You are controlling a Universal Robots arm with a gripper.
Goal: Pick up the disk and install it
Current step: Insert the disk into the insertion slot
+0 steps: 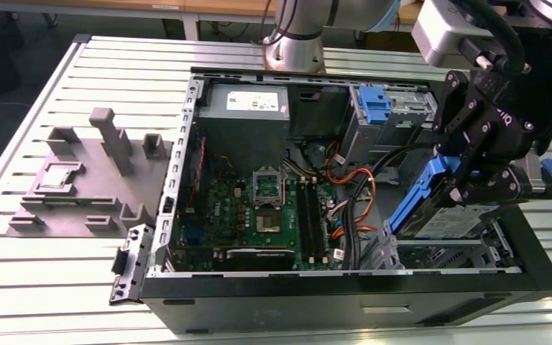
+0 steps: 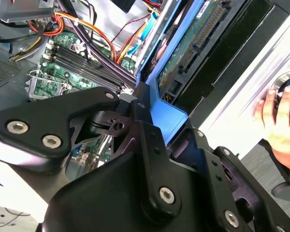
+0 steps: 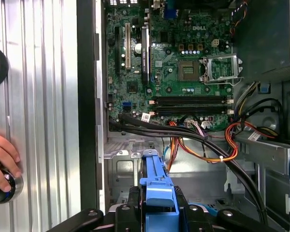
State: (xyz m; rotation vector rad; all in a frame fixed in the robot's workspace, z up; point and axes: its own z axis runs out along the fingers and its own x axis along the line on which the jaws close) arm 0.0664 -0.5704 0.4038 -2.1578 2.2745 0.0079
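My gripper (image 1: 474, 181) is shut on the disk (image 1: 445, 219), a flat grey drive with a white label and blue carrier rails. It holds the disk tilted steeply, lower end down, over the metal drive bay (image 1: 448, 256) in the front corner of the open computer case, at the exterior view's right. In the second wrist view the disk (image 2: 199, 39) shows its green circuit side and connector, and its blue rail runs down between the black fingers (image 2: 146, 126). The first wrist view shows the blue rail (image 3: 157, 186) end-on, clamped in the gripper (image 3: 157, 215).
The open case (image 1: 353, 305) holds a motherboard (image 1: 261, 212), a grey power supply (image 1: 245, 108), a blue bracket (image 1: 376, 106) on the drive cage, and orange and black cables (image 3: 203, 145) beside the bay. A grey fixture (image 1: 89, 176) lies on the slatted table. A person's hand (image 2: 275, 118) rests on a knob.
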